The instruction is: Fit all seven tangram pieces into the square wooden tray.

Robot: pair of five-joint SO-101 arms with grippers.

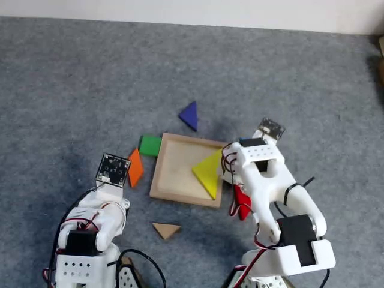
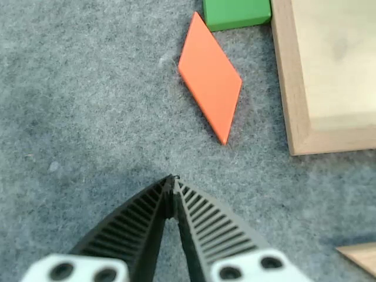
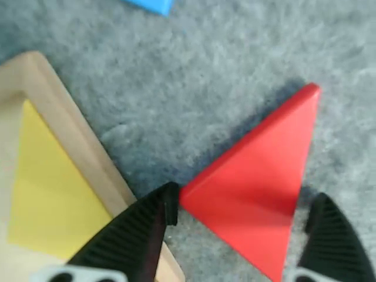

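table cover (image 1: 72, 78): grey cloth, felt-like, fuzzy, matt
wooden tray (image 2: 288, 76): pale bare wood, smooth, matt, faint grain
orange parallelogram (image 2: 210, 76): smooth coloured face, matt
red triangle (image 3: 258, 176): smooth, soft sheen
yellow triangle (image 3: 47, 188): smooth, matt
plain triangle (image 1: 166, 229): unpainted wood, matt
left gripper fingers (image 2: 141, 220): black plastic, ribbed, matt
arm shells (image 1: 267, 180): white plastic, smooth

Probably a small robotics lab or hobby bench: a left arm (image 1: 96, 225) and a right arm (image 1: 273, 192) of white printed parts with bare wiring (image 1: 230, 161) stand on a grey, felt-covered worktop (image 1: 78, 78), with a plain pale wall (image 1: 180, 11) behind.
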